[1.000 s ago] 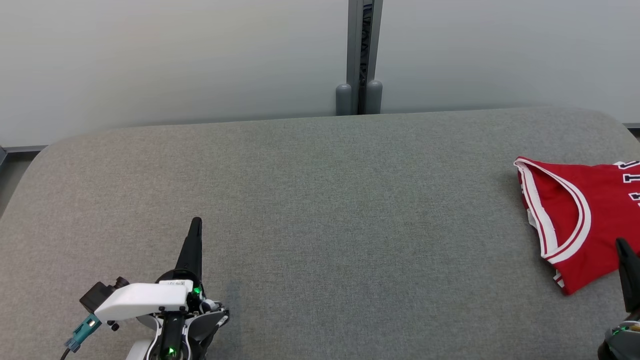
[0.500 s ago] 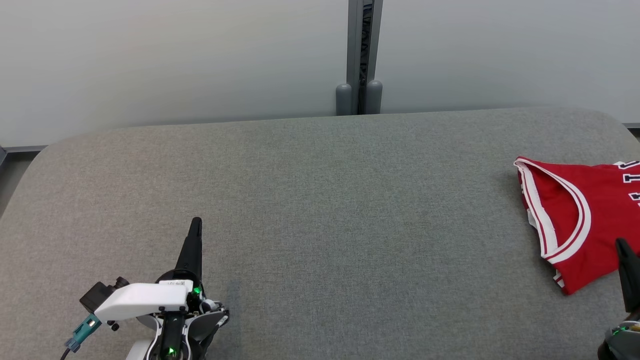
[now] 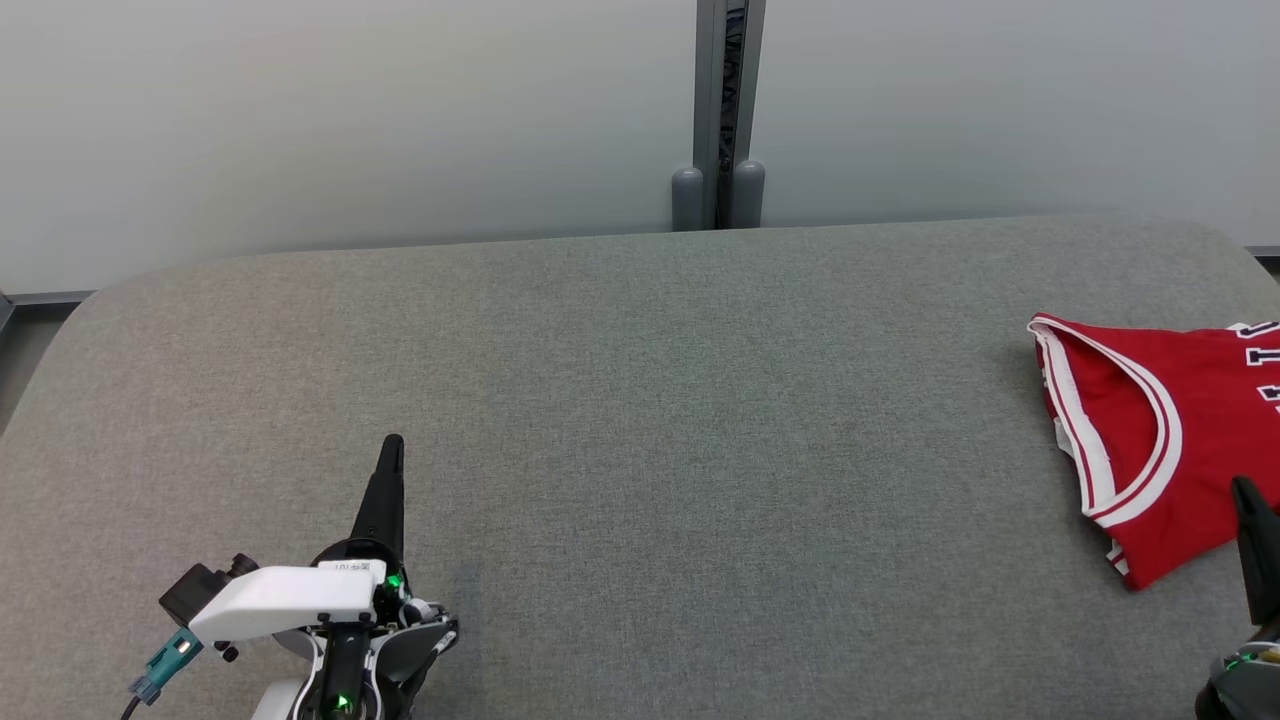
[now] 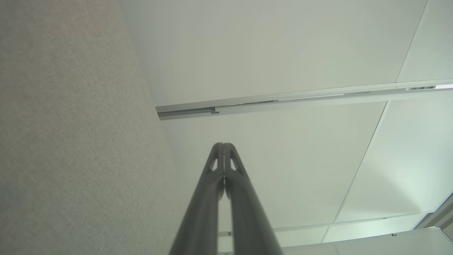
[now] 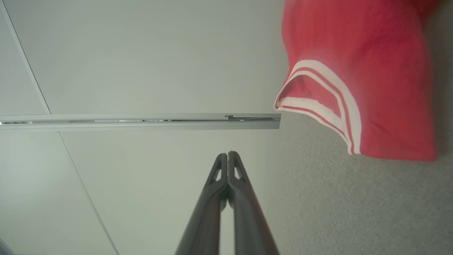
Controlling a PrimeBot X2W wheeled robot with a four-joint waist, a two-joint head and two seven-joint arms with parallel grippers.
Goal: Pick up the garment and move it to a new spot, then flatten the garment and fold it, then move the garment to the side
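The garment [image 3: 1170, 440] is a red sleeveless jersey with white and red trim, folded and lying at the right end of the grey padded table [image 3: 640, 420], partly cut off by the head view's right edge. The right wrist view shows the garment [image 5: 361, 81] up and to the right of my fingers. My right gripper [image 3: 1243, 487] is shut and empty, its tip just in front of the jersey's near edge; its tips [image 5: 227, 154] meet. My left gripper [image 3: 392, 443] is shut and empty at the lower left, far from the garment; its tips [image 4: 223, 145] are pressed together.
A pale wall runs behind the table, with a grey vertical post [image 3: 718, 110] at its middle. The table's far corners are rounded. Wide bare grey surface lies between the two grippers.
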